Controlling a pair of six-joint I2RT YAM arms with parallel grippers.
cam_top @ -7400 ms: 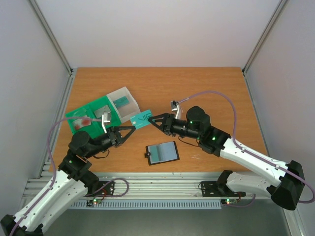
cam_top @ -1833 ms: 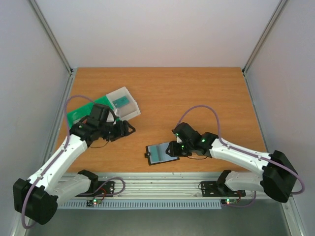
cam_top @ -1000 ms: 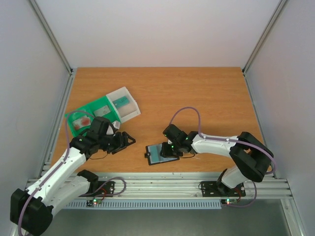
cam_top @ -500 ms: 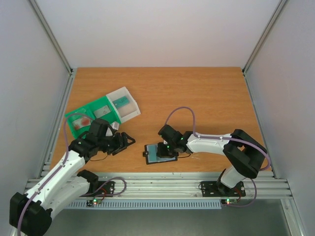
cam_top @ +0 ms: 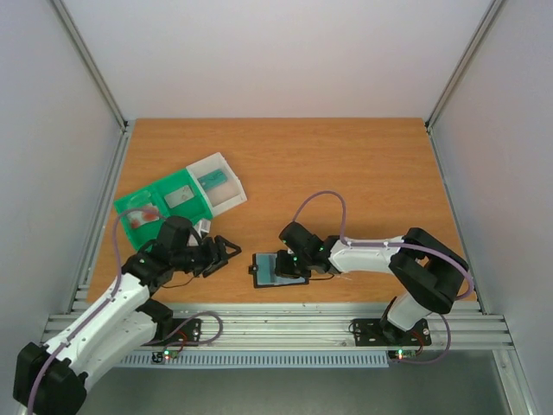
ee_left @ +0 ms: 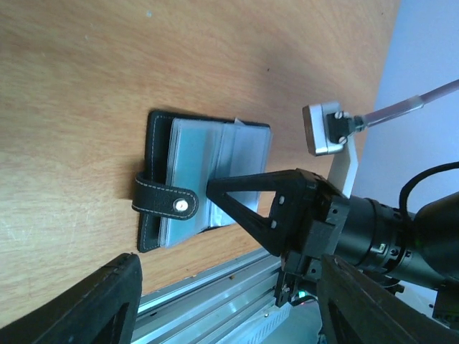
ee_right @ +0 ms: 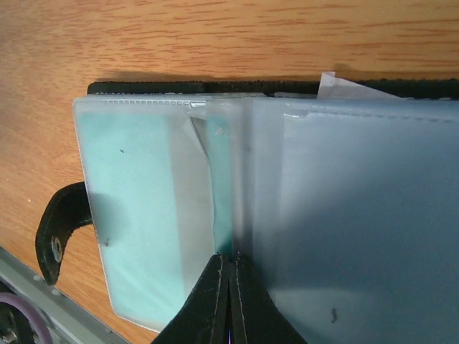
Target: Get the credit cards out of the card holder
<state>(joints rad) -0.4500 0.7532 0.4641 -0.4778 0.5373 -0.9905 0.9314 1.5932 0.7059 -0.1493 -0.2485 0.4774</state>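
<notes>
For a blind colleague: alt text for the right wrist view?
Right gripper, shut, tips at the clear sleeves of an open black folding card holder; a teal plastic card shows in one sleeve. Wooden table beneath.

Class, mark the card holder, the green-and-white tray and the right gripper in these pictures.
card holder [ee_left: 166,203]: left wrist view, on its black snap tab.
green-and-white tray [cam_top: 161,201]: top external view, on its green part.
right gripper [ee_right: 229,266]: right wrist view, where its shut fingers meet.
</notes>
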